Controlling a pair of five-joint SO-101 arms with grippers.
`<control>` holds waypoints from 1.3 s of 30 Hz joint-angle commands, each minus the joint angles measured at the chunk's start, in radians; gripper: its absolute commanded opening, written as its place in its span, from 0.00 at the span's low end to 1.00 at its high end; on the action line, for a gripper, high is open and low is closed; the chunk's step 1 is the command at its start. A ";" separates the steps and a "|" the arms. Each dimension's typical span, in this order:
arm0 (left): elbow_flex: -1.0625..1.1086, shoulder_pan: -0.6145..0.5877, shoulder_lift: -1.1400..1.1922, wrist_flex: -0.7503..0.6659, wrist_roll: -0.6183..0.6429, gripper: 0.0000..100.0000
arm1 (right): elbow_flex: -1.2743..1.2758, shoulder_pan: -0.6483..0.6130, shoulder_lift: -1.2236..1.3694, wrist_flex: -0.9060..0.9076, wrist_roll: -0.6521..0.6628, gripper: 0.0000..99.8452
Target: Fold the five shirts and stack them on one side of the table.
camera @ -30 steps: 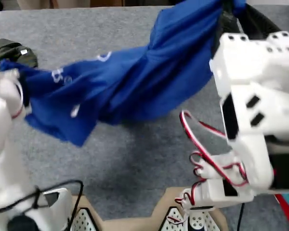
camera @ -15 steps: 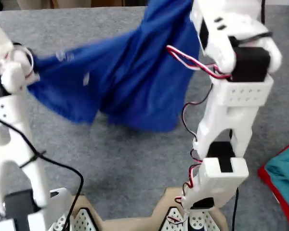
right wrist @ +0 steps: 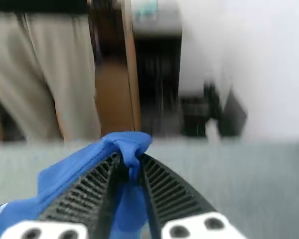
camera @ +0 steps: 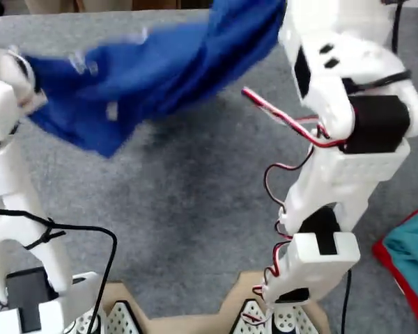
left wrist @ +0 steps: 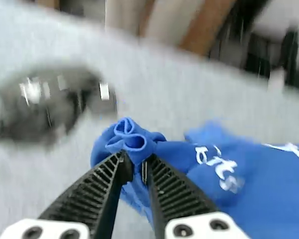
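Note:
A blue shirt (camera: 160, 69) with white print hangs stretched in the air above the grey table (camera: 188, 202), held at both ends. My left gripper (left wrist: 137, 172) is shut on a bunched corner of the blue shirt (left wrist: 132, 139) at the left side of the table. My right gripper (right wrist: 132, 172) is shut on another pinched fold of the blue shirt (right wrist: 127, 144), high at the far right. In the high view the left arm (camera: 7, 104) and the right arm (camera: 341, 90) stand at the shirt's two ends.
A teal cloth on something red (camera: 411, 257) lies at the table's right edge. A dark object (left wrist: 45, 109) rests on the table beyond the left gripper. A person's legs (right wrist: 45, 74) stand behind the table's far edge.
Both arms have moved the blue shirt toward the far side. The hanging part that drooped near the table now stretches flatter between the grippers.

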 commanded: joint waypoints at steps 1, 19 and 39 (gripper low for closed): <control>0.163 0.078 -0.004 0.114 -0.046 0.02 | -0.007 -0.004 -0.061 0.109 0.005 0.01; 0.661 0.299 0.004 0.112 -0.221 0.02 | 0.897 -0.002 -0.426 0.110 0.328 0.01; 1.010 0.307 -0.005 0.112 -0.281 0.21 | 1.477 0.128 -0.848 0.094 0.548 0.33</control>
